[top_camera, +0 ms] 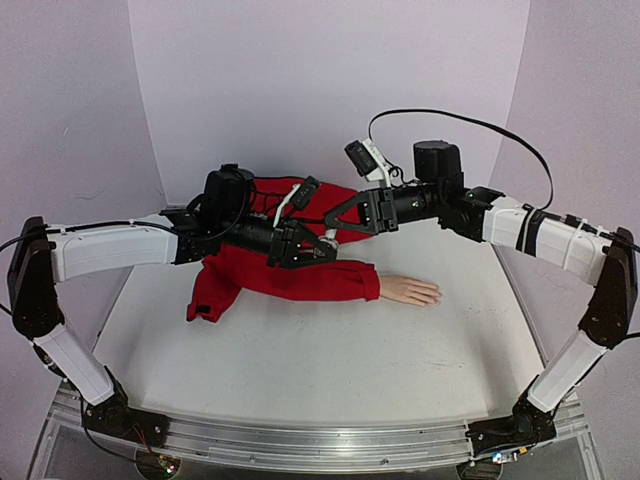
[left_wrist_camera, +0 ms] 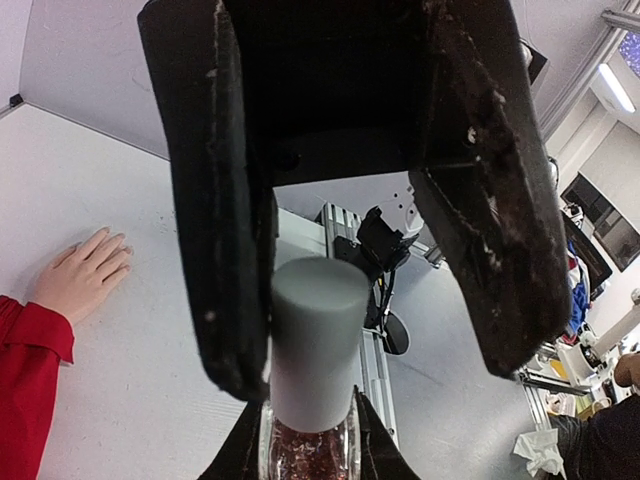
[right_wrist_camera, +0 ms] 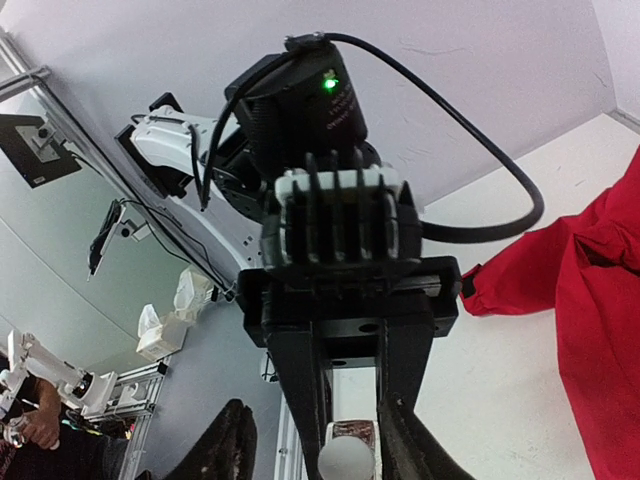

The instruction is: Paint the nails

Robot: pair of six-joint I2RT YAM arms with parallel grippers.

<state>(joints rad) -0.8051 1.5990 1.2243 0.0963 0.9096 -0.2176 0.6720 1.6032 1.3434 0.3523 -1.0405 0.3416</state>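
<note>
Legible text: none | top view: no label, brand, number or sign is reading clearly | wrist views: nothing is showing lettering sharp enough to make out

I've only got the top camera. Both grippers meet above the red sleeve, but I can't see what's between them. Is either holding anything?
Observer: Yes. In the left wrist view the left gripper is shut on the glass body of a small bottle.
Operator: Has the right gripper gripped the cap?
Observer: No. The right gripper stands open around the grey cap; one finger touches it, the other is apart.
Operator: What's in the bottle?
Observer: Reddish-brown, speckled polish.
</note>
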